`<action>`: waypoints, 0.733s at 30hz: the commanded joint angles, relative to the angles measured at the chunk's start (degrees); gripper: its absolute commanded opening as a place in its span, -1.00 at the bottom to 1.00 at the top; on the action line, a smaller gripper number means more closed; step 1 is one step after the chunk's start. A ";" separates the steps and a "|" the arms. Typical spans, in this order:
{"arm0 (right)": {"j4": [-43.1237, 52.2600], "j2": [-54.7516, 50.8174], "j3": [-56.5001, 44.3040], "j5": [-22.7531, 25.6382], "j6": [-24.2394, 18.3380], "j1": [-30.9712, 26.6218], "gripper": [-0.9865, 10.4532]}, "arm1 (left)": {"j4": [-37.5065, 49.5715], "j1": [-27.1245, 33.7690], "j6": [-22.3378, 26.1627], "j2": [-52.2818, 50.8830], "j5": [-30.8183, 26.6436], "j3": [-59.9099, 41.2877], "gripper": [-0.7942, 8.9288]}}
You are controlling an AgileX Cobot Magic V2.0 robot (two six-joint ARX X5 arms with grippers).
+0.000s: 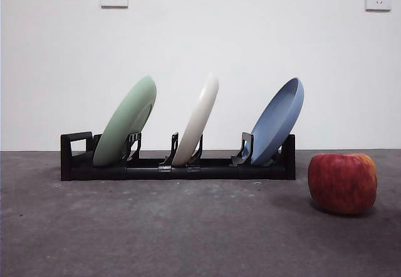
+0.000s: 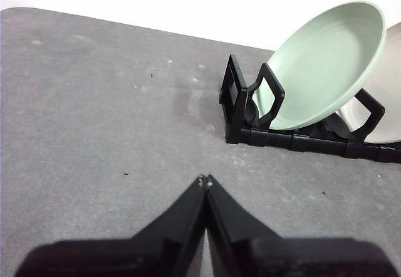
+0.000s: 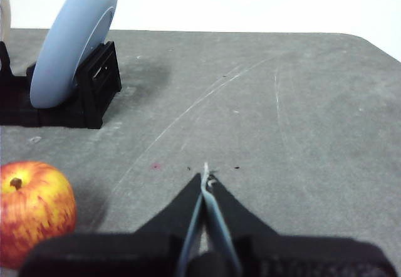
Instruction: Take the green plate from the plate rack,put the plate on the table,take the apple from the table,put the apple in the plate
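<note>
Nearest the front camera, the apple [image 1: 342,183] sits on the table [image 1: 156,233], just off the end of the plate rack [image 1: 177,164] that holds the blue plate [image 1: 279,121]. At the opposite end the green plate [image 1: 125,130] leans in its slot (a white plate [image 1: 197,120] stands between). Left gripper [image 2: 205,180] and right gripper [image 3: 207,178] hover over bare table, jaws pressed together.
</note>
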 commanded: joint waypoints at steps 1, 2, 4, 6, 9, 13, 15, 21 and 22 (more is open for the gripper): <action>0.39 -0.04 -0.57 -0.17 7.82 -0.02 -0.83 | 1.03 0.15 -0.39 0.00 -0.17 -0.42 -0.84; 0.39 -0.04 -0.57 -0.17 11.21 -0.02 -0.83 | 1.29 0.15 -0.39 0.00 -0.15 -0.42 -0.84; 0.39 -0.04 -0.57 -0.20 17.68 -0.02 -0.83 | 1.88 0.15 -1.68 0.00 -0.15 -0.39 -0.84; 0.37 -0.04 -0.52 -0.28 24.87 -0.02 -0.83 | 2.27 0.15 -4.55 0.00 -0.17 -0.28 -0.84; 0.20 -0.04 0.22 -3.61 30.32 -0.02 -0.83 | 2.75 0.15 -11.06 0.00 0.09 0.26 -0.84; -0.48 0.04 3.67 -7.30 30.67 -0.02 -0.85 | 2.71 0.15 -13.90 0.15 5.86 2.21 -0.85; -2.16 0.81 7.26 -7.48 30.80 -0.02 -0.85 | 2.47 0.15 -13.84 0.98 8.68 3.91 -0.85; -8.13 9.86 21.88 -9.62 26.75 -0.02 -0.85 | 0.07 0.13 -13.42 6.75 13.88 11.21 -0.85; -8.83 11.93 24.35 -10.58 25.22 -0.02 -0.85 | -0.04 0.11 -13.09 8.11 14.84 12.50 -0.85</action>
